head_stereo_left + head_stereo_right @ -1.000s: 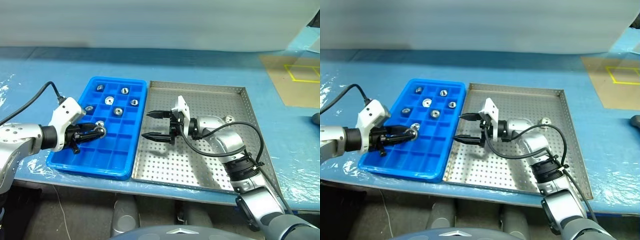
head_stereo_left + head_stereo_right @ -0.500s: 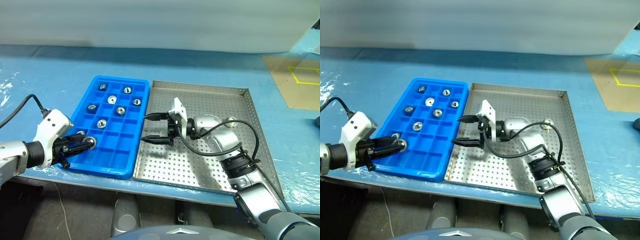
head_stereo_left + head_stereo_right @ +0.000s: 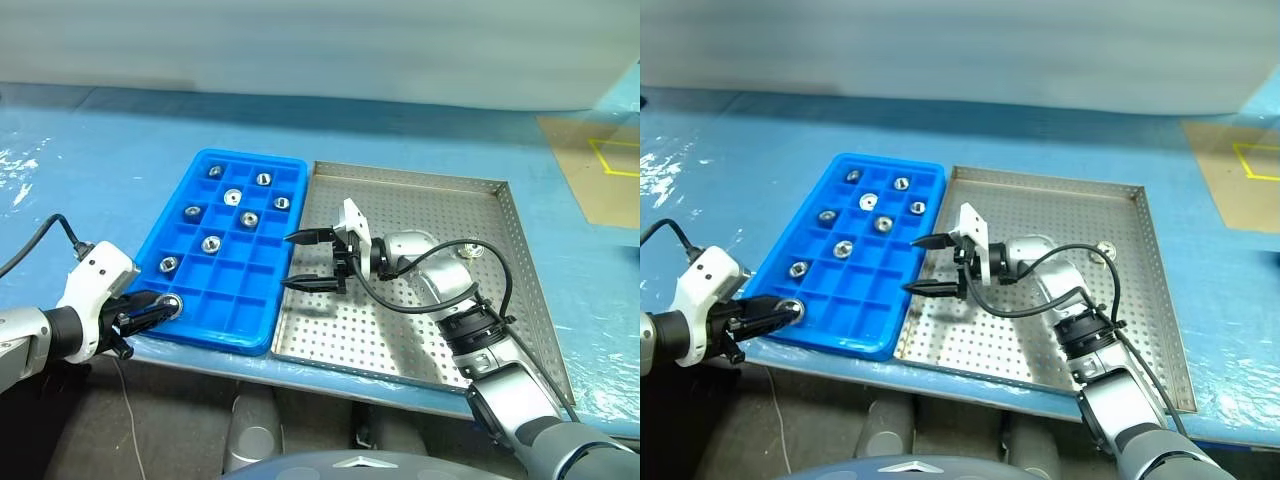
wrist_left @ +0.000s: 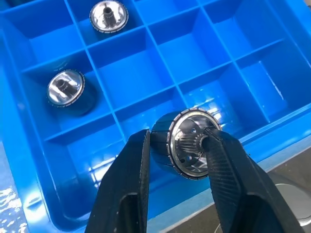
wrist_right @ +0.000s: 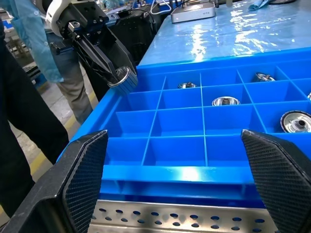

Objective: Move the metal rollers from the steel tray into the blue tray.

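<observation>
Left wrist view, left gripper (image 4: 177,155) clenching roller (image 4: 190,142), head view, right gripper (image 3: 302,261) spread.

No readable text, label, brand, number or sign appeared anywhere in these pictures, neither on the trays, nor on the rollers, nor on the blue table covering.
</observation>
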`<state>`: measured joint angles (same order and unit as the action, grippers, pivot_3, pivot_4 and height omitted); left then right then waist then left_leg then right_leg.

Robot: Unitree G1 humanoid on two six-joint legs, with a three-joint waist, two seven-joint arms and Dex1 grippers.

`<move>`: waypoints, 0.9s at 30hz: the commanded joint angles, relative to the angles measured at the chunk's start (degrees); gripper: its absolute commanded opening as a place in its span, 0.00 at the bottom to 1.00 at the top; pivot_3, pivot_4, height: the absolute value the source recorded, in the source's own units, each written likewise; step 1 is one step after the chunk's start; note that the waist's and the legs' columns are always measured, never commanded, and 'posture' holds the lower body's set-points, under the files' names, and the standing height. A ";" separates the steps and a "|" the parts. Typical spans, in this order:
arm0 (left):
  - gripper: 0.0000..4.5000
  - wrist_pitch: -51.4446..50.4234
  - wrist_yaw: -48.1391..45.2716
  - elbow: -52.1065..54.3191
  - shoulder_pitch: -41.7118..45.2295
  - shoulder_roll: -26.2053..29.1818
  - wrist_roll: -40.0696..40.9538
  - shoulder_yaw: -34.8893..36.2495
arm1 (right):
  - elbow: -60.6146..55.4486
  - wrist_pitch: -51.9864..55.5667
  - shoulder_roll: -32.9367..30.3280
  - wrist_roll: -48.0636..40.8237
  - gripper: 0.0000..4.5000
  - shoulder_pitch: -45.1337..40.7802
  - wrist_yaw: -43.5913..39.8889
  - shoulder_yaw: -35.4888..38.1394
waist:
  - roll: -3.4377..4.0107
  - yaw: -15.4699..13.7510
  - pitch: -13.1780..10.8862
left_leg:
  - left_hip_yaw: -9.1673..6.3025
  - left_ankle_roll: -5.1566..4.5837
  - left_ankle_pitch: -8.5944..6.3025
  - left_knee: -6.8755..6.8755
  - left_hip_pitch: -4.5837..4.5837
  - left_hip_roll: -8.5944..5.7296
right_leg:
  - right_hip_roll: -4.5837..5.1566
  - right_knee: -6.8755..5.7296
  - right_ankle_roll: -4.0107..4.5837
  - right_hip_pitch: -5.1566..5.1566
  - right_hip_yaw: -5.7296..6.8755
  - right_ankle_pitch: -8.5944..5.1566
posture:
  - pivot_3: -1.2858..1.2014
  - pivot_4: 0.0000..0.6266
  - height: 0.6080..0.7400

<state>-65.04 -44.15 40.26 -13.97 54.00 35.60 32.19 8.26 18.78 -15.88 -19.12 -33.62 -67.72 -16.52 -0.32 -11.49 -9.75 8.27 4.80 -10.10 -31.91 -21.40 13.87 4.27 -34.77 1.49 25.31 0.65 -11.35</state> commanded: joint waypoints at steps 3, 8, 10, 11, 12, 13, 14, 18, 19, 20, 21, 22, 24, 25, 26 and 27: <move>0.29 1.47 0.77 -0.53 -0.85 0.51 -0.84 0.22 | -1.03 -0.55 0.20 -0.34 1.00 -1.02 -0.44 0.30 | 0.00 -0.33 0.00 | 0.00 0.00 0.00 0.00 0.00 0.00 | 0.00 0.01 0.00 0.00 0.00 0.00 | 0.70 0.24 1.00; 0.37 2.49 2.18 -1.89 0.24 -0.14 -1.19 -1.40 | -1.46 -0.26 0.03 -0.41 1.00 -0.89 -0.16 0.47 | 0.00 -0.32 0.00 | 0.00 0.00 0.00 0.00 0.01 0.01 | -0.01 -0.01 0.00 0.00 0.00 0.00 | 0.70 0.24 1.00; 0.52 3.03 2.82 -2.73 0.92 -0.27 -1.51 -2.09 | -1.48 -0.21 -0.03 -0.39 1.00 -0.96 -0.10 0.53 | 0.00 -0.36 0.00 | 0.00 0.00 0.00 -0.01 0.01 0.01 | -0.01 -0.01 0.00 0.00 0.00 0.00 | 0.70 0.24 1.00; 0.61 3.16 2.98 -3.01 1.23 -0.39 -1.41 -2.30 | -1.43 -0.19 -0.04 -0.38 1.00 -1.02 -0.06 0.56 | 0.00 -0.37 0.01 | 0.00 0.00 0.00 -0.01 0.01 0.00 | -0.01 -0.02 0.00 0.00 0.00 0.00 | 0.70 0.24 1.00; 0.67 3.28 2.99 -3.10 1.29 -0.35 -1.32 -2.53 | -1.46 -0.17 -0.08 -0.37 1.00 -1.04 -0.01 0.59 | 0.00 -0.36 0.01 | 0.00 0.00 0.00 -0.03 0.01 0.00 | -0.01 -0.03 0.00 0.00 0.00 0.00 | 0.70 0.24 1.00; 0.76 3.36 3.00 -3.15 1.35 -0.33 -1.23 -2.70 | -1.46 -0.16 -0.10 -0.36 1.00 -1.07 0.04 0.62 | -0.01 -0.34 0.01 | 0.00 0.00 0.00 -0.05 0.01 0.00 | -0.01 -0.05 0.00 -0.01 -0.01 0.00 | 0.70 0.24 1.00; 0.84 3.48 3.14 -3.19 1.50 -0.48 -1.12 -2.87 | -1.56 -0.14 -0.17 -0.36 1.00 -1.01 0.10 0.66 | -0.01 -0.34 0.01 | 0.00 0.00 0.00 -0.06 0.01 0.00 | -0.01 -0.06 0.00 -0.01 -0.01 0.00 | 0.70 0.24 1.00; 1.00 4.84 4.83 -4.40 3.42 -0.60 -2.32 -4.14 | -1.74 0.00 -0.31 -0.39 1.00 -0.90 0.31 0.64 | -0.01 -0.41 0.01 | -0.01 0.01 0.01 -0.10 0.01 0.00 | -0.01 -0.10 0.00 -0.01 0.00 0.00 | 0.70 0.24 1.00; 1.00 5.35 5.50 -4.75 4.05 -0.76 -2.83 -4.32 | -1.88 0.07 -0.37 -0.41 1.00 -0.81 0.35 0.65 | -0.01 -0.40 0.01 | -0.02 0.01 0.00 -0.13 0.01 0.01 | -0.01 -0.11 0.00 -0.02 -0.01 0.00 | 0.69 0.24 1.00; 1.00 5.43 5.50 -5.06 5.10 -0.85 -2.37 -4.40 | -1.95 0.14 -0.41 -0.39 1.00 -0.74 0.46 0.68 | -0.01 -0.39 0.01 | -0.02 0.01 0.00 -0.17 0.00 0.00 | 0.00 -0.14 0.00 -0.02 -0.01 0.00 | 0.69 0.24 1.00; 1.00 5.55 5.67 -5.23 6.22 -1.17 -1.90 -4.47 | -2.13 0.20 -0.49 -0.38 1.00 -0.60 0.55 0.71 | -0.01 -0.40 0.01 | -0.02 0.01 0.00 -0.18 0.01 0.01 | 0.00 -0.15 0.00 -0.02 -0.01 0.00 | 0.69 0.24 1.00; 1.00 5.56 6.11 -5.57 7.60 -1.73 -1.41 -4.57 | -2.26 0.24 -0.56 -0.37 1.00 -0.50 0.66 0.74 | -0.01 -0.40 0.01 | -0.03 0.01 0.01 -0.21 0.00 0.01 | 0.00 -0.19 0.00 -0.02 -0.01 0.00 | 0.69 0.24 1.00; 1.00 5.42 7.41 -6.59 10.39 -2.92 -1.09 -5.08 | -2.46 0.31 -0.68 -0.40 1.00 -0.37 1.01 0.95 | -0.01 -0.36 0.01 | -0.04 0.03 0.02 -0.28 0.01 0.00 | 0.00 -0.26 0.00 -0.02 -0.01 0.01 | 0.68 0.24 1.00; 1.00 5.72 8.17 -7.56 11.96 -3.37 -1.62 -5.87 | -2.56 0.40 -0.74 -0.44 1.00 -0.31 1.32 1.16 | -0.01 -0.36 0.01 | -0.04 0.04 0.02 -0.30 0.01 0.00 | 0.00 -0.30 0.00 -0.02 -0.02 0.01 | 0.68 0.24 1.00; 1.00 6.23 8.64 -8.54 13.61 -3.76 -2.12 -6.97 | -2.74 0.40 -0.89 -0.39 1.00 -0.18 1.67 1.38 | -0.01 -0.36 0.01 | -0.05 0.04 0.03 -0.33 0.01 0.00 | 0.00 -0.33 0.00 -0.02 -0.02 0.00 | 0.68 0.24 1.00; 1.00 6.73 8.87 -9.38 15.22 -4.42 -2.11 -7.87 | -3.10 0.46 -1.10 -0.40 1.00 0.07 2.14 1.64 | 0.00 -0.31 0.02 | -0.05 0.04 0.03 -0.34 0.02 0.00 | 0.00 -0.38 0.01 -0.02 -0.02 0.01 | 0.67 0.24 1.00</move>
<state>-59.88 -36.09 31.73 -0.36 50.22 33.77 25.05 7.95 19.36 -16.70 -19.11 -33.42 -66.08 -16.31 -0.32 -11.81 -9.74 8.22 4.85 -10.07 -32.27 -21.35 13.87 4.27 -35.21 1.49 25.30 0.61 -11.35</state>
